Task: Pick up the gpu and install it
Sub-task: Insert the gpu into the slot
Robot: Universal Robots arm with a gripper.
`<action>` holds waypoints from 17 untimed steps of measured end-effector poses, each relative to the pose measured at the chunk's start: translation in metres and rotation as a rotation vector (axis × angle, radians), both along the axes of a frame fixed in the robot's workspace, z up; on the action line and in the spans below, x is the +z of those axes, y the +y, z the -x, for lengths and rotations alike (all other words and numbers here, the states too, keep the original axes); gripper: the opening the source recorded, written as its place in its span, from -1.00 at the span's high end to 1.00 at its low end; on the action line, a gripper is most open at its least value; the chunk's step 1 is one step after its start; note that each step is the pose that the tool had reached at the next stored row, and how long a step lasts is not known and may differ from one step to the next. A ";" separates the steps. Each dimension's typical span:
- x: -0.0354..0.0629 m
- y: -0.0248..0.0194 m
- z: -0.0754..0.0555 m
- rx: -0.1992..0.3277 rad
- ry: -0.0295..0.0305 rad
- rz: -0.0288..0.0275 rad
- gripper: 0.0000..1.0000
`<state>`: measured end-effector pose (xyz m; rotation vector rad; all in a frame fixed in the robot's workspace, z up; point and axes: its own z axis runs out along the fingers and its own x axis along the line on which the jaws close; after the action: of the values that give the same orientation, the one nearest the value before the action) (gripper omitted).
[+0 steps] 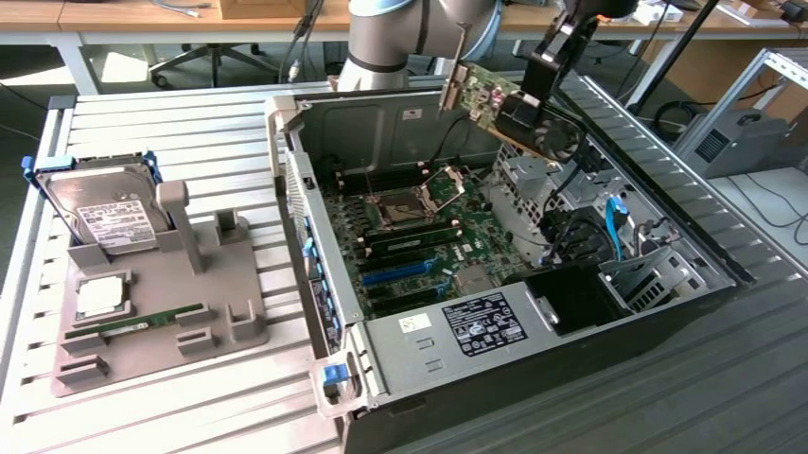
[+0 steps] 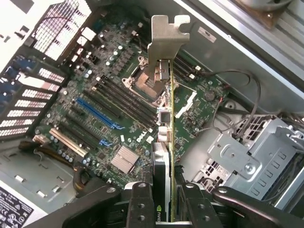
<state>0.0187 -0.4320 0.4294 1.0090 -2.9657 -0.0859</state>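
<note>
The pincer (image 2: 164,202) is clamped on the gpu (image 2: 163,142), one finger on each flat face. The card hangs edge-on, its silver bracket (image 2: 164,40) at the end away from the pincer. In the exterior view the pincer (image 1: 546,71) holds the gpu (image 1: 505,104) tilted in the air above the far side of the open computer case (image 1: 303,189), clear of the motherboard (image 2: 95,109). Under the card lie the processor socket (image 2: 142,85) and a blue slot (image 2: 97,113). A black cable (image 2: 258,92) loops beside it, next to the metal drive cage (image 2: 251,156). Well apart, toward the exterior view's left, a grey holder (image 1: 165,312) on the counter (image 1: 151,123) carries a hard drive (image 1: 108,213) and a green memory stick (image 1: 132,323).
</note>
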 end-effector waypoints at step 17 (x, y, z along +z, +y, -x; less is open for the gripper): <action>-0.0002 0.0000 0.000 0.383 -0.0002 0.0099 0.47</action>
<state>0.0187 -0.4321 0.4292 1.5482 -2.7086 -0.0671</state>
